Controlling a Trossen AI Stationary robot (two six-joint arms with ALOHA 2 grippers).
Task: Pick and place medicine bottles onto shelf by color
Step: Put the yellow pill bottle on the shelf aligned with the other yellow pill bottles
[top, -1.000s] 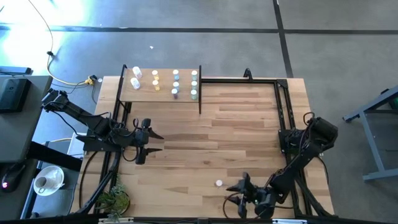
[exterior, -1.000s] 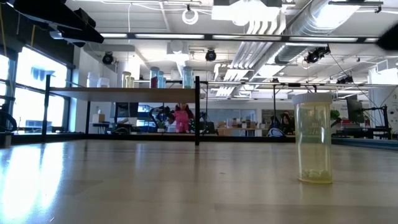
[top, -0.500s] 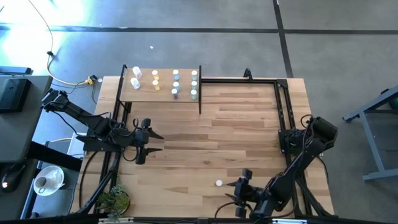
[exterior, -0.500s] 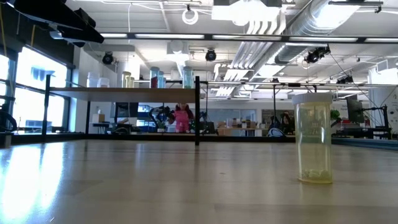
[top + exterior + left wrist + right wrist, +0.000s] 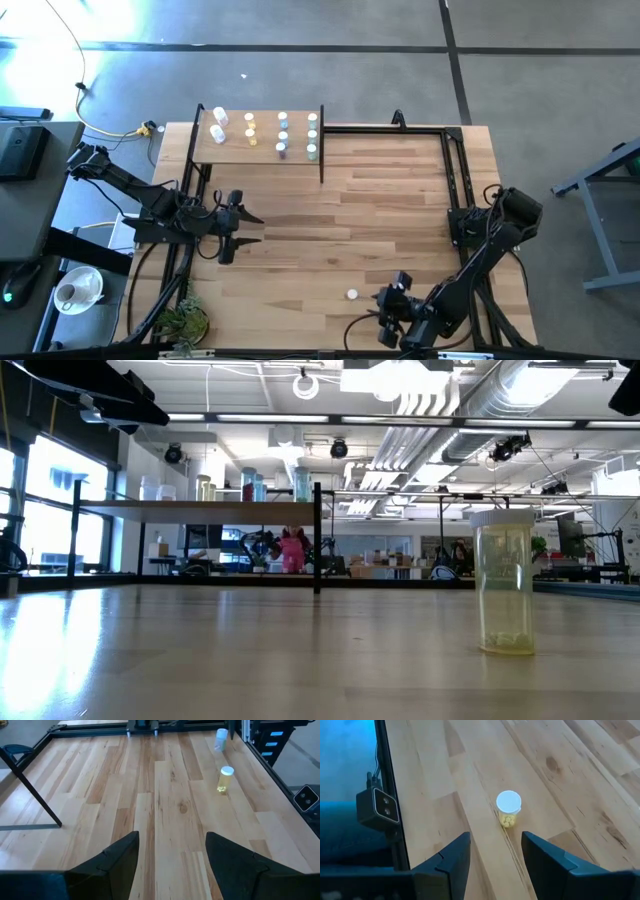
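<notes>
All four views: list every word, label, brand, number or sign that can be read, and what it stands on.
None can be read.
Yellow bottle: no label shows.
Bottles on the shelf: too small to tell.
Signs in the room behind, low view: too blurred to read.

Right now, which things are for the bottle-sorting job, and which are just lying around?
For the job:
- yellow medicine bottle, standing alone on the table
- bottles already on the shelf
- shelf
- right gripper, open, near the yellow bottle
- left gripper, open, waiting

Just lying about:
- potted plant
- small camera at the table edge
</notes>
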